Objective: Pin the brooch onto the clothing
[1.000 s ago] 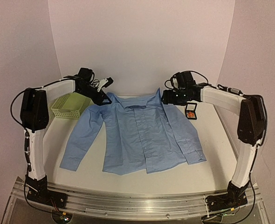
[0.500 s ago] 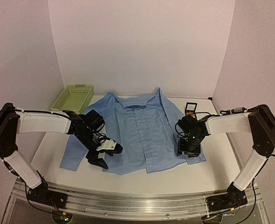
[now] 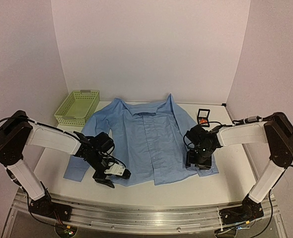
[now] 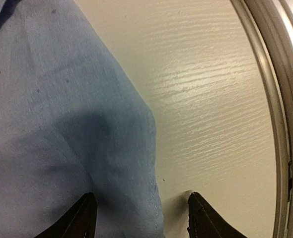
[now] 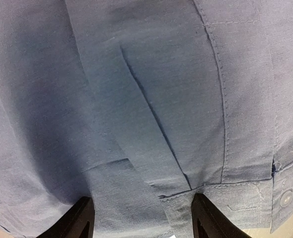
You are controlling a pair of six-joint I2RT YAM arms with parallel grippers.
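Left gripper (image 3: 111,177): jaws open, nothing held. It hangs low over the near left hem corner of the shirt (image 3: 151,144). In the wrist view one finger (image 4: 82,220) is over cloth (image 4: 52,124), the other over bare table (image 4: 211,99); the hem edge runs between them.

Right gripper (image 3: 196,163): jaws open, nothing held. The sleeve cuff lies flat directly under it (image 5: 136,99), with the cuff button (image 5: 287,197) off to one side.

Brooch (image 3: 203,119): in the small black-framed box (image 3: 204,110), beyond the right gripper, well apart from it and off the shirt.

Green basket (image 3: 72,121): far beyond the left gripper.
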